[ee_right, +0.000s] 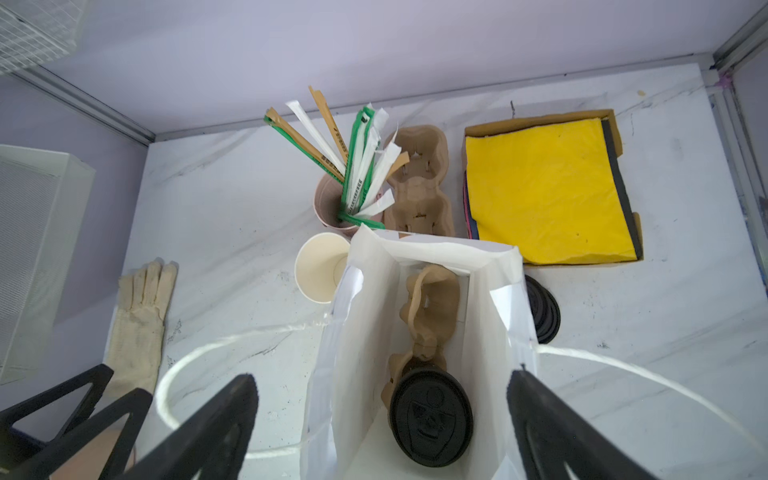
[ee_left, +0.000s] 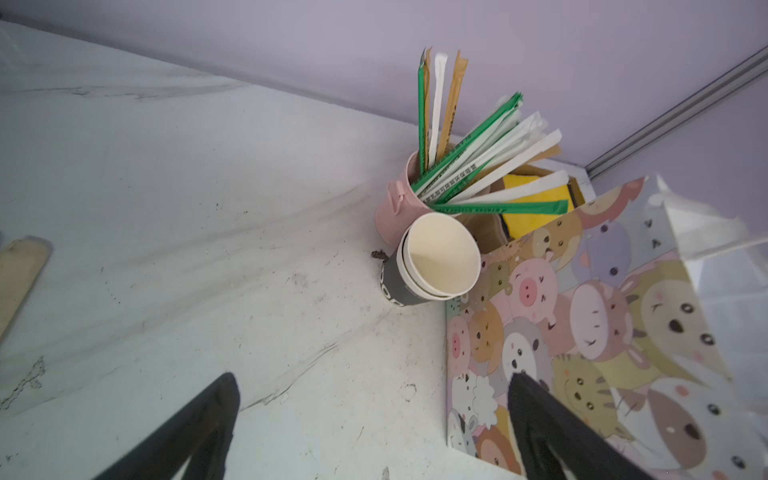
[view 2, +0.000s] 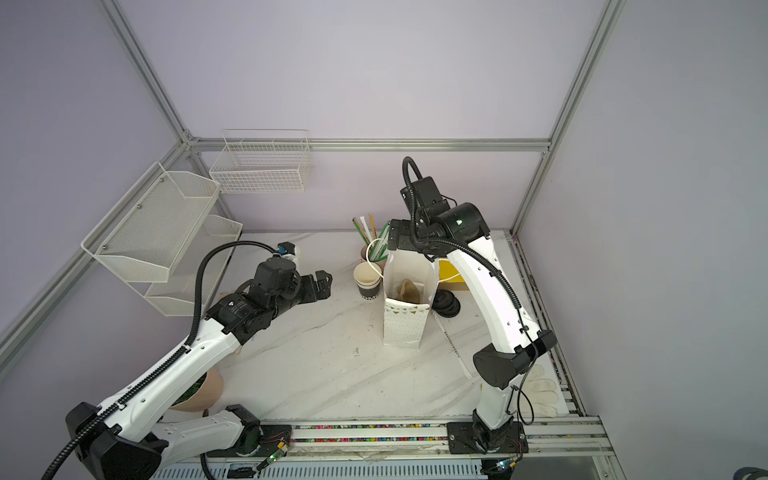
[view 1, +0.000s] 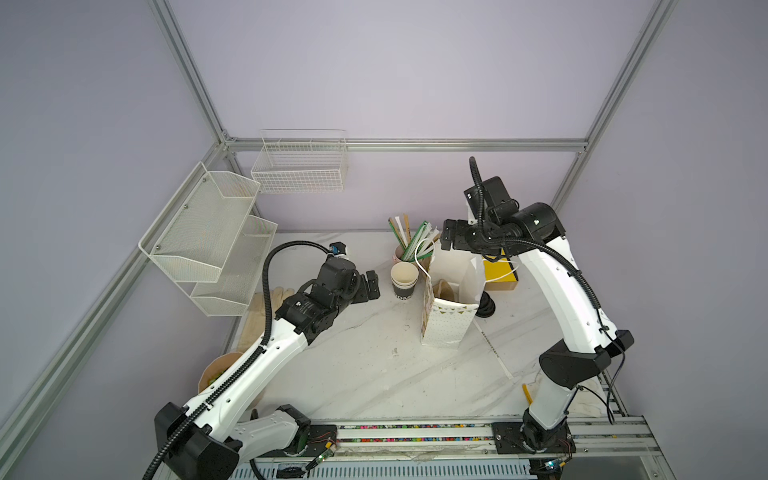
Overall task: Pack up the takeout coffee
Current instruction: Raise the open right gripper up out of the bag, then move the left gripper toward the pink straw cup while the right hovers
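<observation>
- Marble-look tabletop (view 1: 374, 374) inside a booth with lilac walls; white mesh shelves (view 1: 208, 237) hang on the left wall.
- White paper bag (view 1: 446, 328) stands upright and open near the back of the table, right of centre; cartoon animals are printed on its side (ee_left: 582, 332).
- Coffee cup (ee_right: 432, 419) sits inside the bag with a black lid on, seated in one pocket of a brown cardboard carrier (ee_right: 432, 299). It shows only in the right wrist view; its wall is hidden.
- Right gripper (view 1: 446, 235) hovers over the bag mouth, jaws spread wide, holding nothing and not touching the bag. In the right wrist view its fingers (ee_right: 245, 386) stand on either side of the opening, with the white cord handles looping out on both sides.
- Left gripper (view 1: 372, 286) hangs over bare table left of the bag, jaws also spread wide and empty, pointing toward the cups.
- Stack of nested cups (view 1: 404, 278), black outside and cream inside, stands just beside the bag on its left.
- Pink cup of wrapped straws (ee_right: 328, 199) stands behind the stack, near the back wall.
- Spare cardboard carrier (ee_right: 419, 183) lies beside the straw cup.
- Flat box with yellow sheets (ee_right: 548, 191) sits at the back right.
- Pile of black lids (ee_right: 542, 309) lies right of the bag.
- Cloth glove (ee_right: 141, 307) lies flat at the left table edge.
</observation>
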`<state>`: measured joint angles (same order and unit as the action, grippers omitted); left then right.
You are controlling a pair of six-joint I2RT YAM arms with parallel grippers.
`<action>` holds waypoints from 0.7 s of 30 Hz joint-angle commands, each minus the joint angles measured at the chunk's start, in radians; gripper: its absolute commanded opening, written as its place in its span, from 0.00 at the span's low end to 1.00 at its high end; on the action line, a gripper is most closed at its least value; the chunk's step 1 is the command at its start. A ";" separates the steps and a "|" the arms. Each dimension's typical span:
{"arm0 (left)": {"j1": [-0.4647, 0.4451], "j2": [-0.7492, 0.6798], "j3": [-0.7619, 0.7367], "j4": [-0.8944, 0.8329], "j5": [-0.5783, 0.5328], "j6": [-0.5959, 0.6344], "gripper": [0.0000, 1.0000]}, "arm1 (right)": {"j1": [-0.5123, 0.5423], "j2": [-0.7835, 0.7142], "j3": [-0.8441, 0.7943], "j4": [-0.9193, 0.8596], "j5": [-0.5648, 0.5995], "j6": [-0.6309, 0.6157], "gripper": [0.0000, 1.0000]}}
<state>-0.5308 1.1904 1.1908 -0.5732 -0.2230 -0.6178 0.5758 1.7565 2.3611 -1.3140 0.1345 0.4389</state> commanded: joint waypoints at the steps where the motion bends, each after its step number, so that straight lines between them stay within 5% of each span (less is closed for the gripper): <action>1: 0.020 0.068 0.172 0.103 0.015 -0.033 1.00 | -0.005 -0.098 -0.016 0.043 0.015 -0.022 0.96; 11: 0.118 0.434 0.445 0.212 0.208 -0.019 0.97 | -0.005 -0.334 -0.279 0.211 -0.037 -0.046 0.95; 21: 0.171 0.698 0.651 0.250 0.284 0.023 0.79 | -0.006 -0.488 -0.466 0.340 -0.088 -0.043 0.95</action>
<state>-0.3813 1.8732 1.6951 -0.3687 0.0154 -0.6247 0.5755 1.2953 1.9266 -1.0462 0.0624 0.4088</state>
